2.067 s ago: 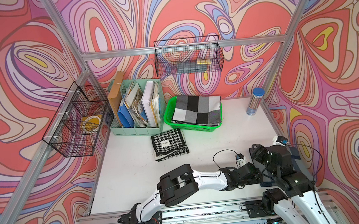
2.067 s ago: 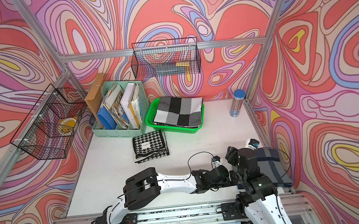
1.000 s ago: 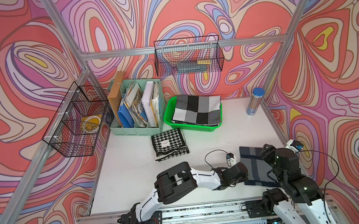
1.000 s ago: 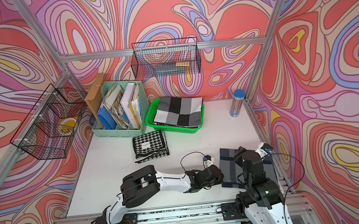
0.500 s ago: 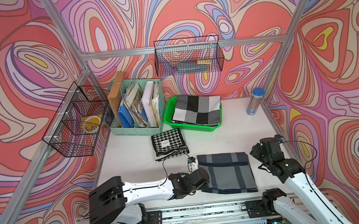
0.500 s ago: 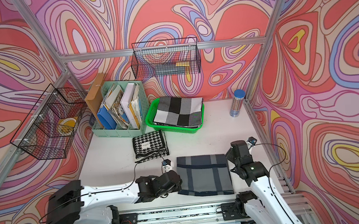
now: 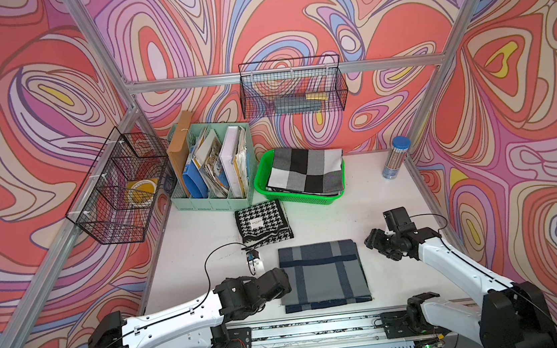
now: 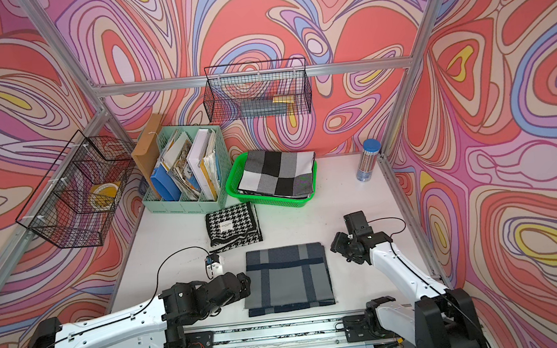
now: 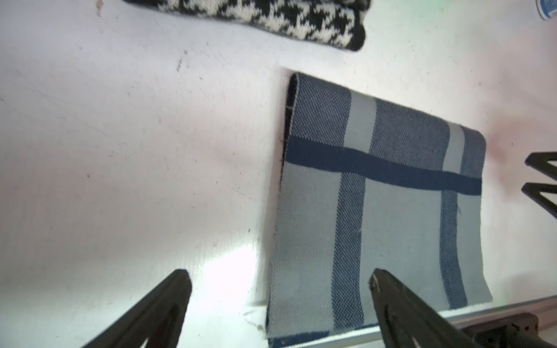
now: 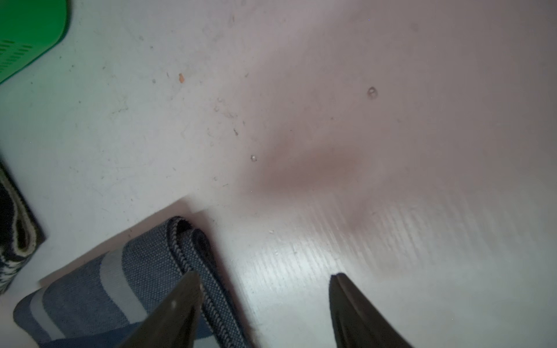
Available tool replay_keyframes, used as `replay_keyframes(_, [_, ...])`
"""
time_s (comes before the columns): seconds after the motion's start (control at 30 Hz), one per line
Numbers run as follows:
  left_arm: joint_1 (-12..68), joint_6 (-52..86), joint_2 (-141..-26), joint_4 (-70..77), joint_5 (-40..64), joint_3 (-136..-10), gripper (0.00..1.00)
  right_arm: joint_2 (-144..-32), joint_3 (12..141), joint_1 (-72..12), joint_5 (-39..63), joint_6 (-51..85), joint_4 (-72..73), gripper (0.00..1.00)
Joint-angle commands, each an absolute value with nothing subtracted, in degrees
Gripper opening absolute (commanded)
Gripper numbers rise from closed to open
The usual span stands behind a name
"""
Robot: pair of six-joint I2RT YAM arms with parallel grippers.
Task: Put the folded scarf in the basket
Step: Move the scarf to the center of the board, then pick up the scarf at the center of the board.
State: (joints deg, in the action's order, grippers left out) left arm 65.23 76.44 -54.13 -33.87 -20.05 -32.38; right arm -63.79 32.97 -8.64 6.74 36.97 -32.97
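At table [image 7: 370, 204] front edge, folded scarf [image 7: 323, 275] flat; open room toward basket [image 7: 295, 199]

A mint file organiser [image 7: 210, 202] stands beside a black wire basket [image 7: 101, 230], a blue-capped tube [image 7: 395, 160] well apart.

Widely parted left fingers [image 9: 405, 310]; right fingers [image 10: 176, 313] parted, empty
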Motion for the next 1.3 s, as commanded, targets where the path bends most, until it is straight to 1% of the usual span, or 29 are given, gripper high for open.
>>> replay_keyframes(0.0, [61.8, 71.9, -56.6, -32.3, -18.7, -34.5, 0.99, -61.8, 31.4, -8.5, 13.8, 34.6, -29.3, 0.70])
replay_keyframes(0.17, [55.4, 69.4, -62.4, -22.5, -10.0, -33.3, 0.99, -62.6, 29.6, -8.6, 16.6, 34.2, -28.0, 0.71])
replay_keyframes(0.27, [54.0, 68.2, -65.6, -19.4, -8.0, -33.9, 0.99, -64.3, 29.4, -9.1, 17.1, 33.9, -27.4, 0.71])
replay_keyframes(0.33, [53.7, 67.2, -68.0, -19.2, -7.9, -34.9, 0.98, -65.2, 29.5, -10.2, 17.4, 33.5, -26.9, 0.71])
replay_keyframes(0.4, [53.7, 66.7, -69.8, -19.5, -8.2, -35.7, 0.95, -66.2, 30.0, -11.8, 16.5, 33.2, -27.1, 0.71])
replay_keyframes(0.47, [53.6, 67.1, -71.5, -19.3, -8.3, -35.8, 0.94, -67.2, 30.5, -13.7, 15.4, 33.2, -27.1, 0.71])
replay_keyframes(0.57, [53.4, 67.6, -73.4, -18.6, -8.0, -35.9, 0.91, -68.8, 31.4, -15.9, 13.8, 33.2, -27.4, 0.71])
replay_keyframes(0.87, [53.4, 68.8, -77.7, -17.9, -6.2, -35.7, 0.85, -73.4, 31.7, -19.6, 11.5, 34.6, -25.7, 0.68])
replay_keyframes(0.97, [53.4, 69.1, -79.0, -16.2, -4.6, -35.0, 0.81, -74.6, 31.8, -21.1, 10.8, 35.4, -25.1, 0.66])
replay_keyframes(1.03, [53.4, 69.4, -79.9, -13.4, -2.9, -34.0, 0.76, -75.0, 31.8, -22.2, 10.1, 36.3, -24.7, 0.65])
replay_keyframes(1.1, [53.5, 69.8, -80.7, -12.1, -1.8, -33.4, 0.75, -75.2, 31.7, -23.2, 9.9, 37.0, -24.2, 0.62])
replay_keyframes(1.17, [53.6, 70.3, -81.0, -11.6, -1.2, -32.7, 0.71, -75.4, 31.7, -24.4, 9.7, 37.9, -23.4, 0.56])
replay_keyframes(1.2, [53.5, 70.8, -81.0, -10.5, -0.5, -32.1, 0.67, -75.5, 31.8, -25.1, 9.5, 38.4, -23.2, 0.53])
replay_keyframes(1.23, [53.6, 70.9, -81.0, -9.2, 0.0, -31.4, 0.61, -75.7, 31.7, -25.7, 9.4, 38.7, -22.6, 0.45])
replay_keyframes(1.27, [53.5, 70.7, -80.9, -7.5, 0.7, -30.8, 0.53, -75.8, 31.8, -26.2, 9.3, 39.0, -22.4, 0.36])
